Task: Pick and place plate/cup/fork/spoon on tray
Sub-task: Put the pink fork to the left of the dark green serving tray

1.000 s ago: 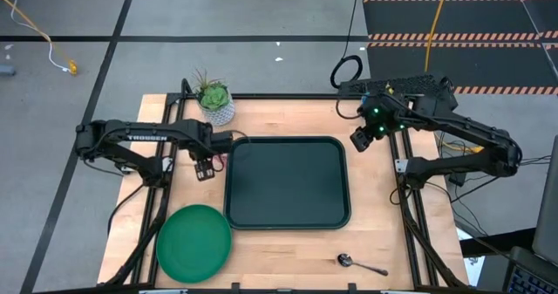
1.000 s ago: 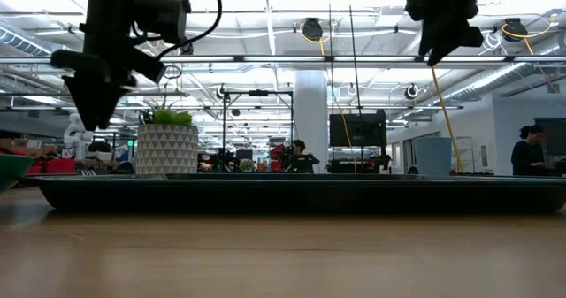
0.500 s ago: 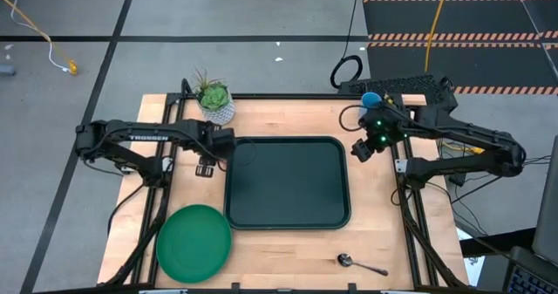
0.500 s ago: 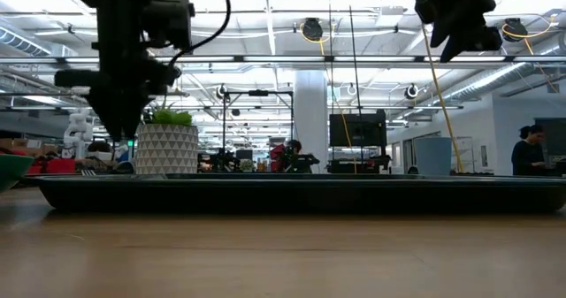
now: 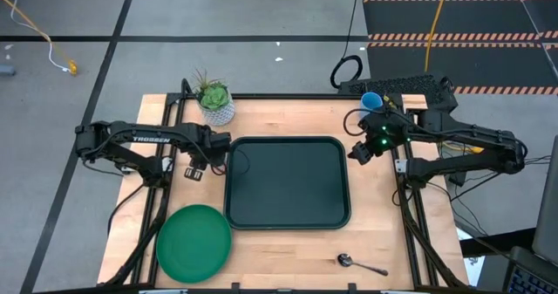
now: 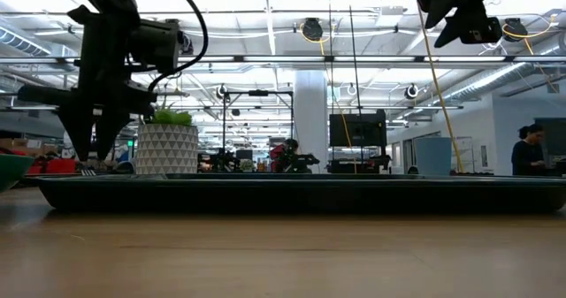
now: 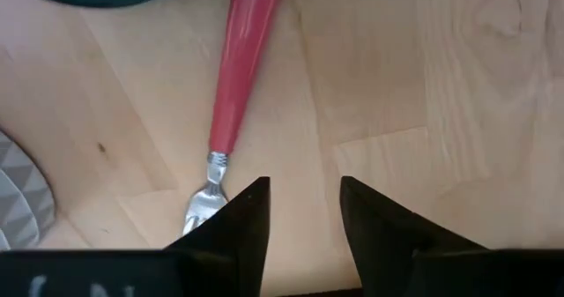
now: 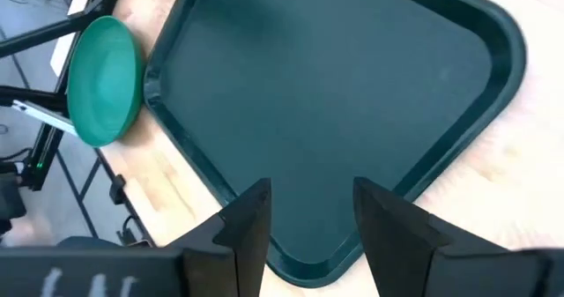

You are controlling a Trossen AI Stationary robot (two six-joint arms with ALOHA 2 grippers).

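Hanging low just beside the tray's left edge, the left gripper has its two fingers spread apart with nothing between them. The fork lies on the wooden table right by those fingers — pink-red handle pointing toward the tray, silver tines close to the plant pot. The right gripper floats high over the tray's right edge, fingers apart too. The green plate sits near the tray's front left corner. The spoon lies past the front right corner, and the blue cup stands beyond the tray's back right corner.
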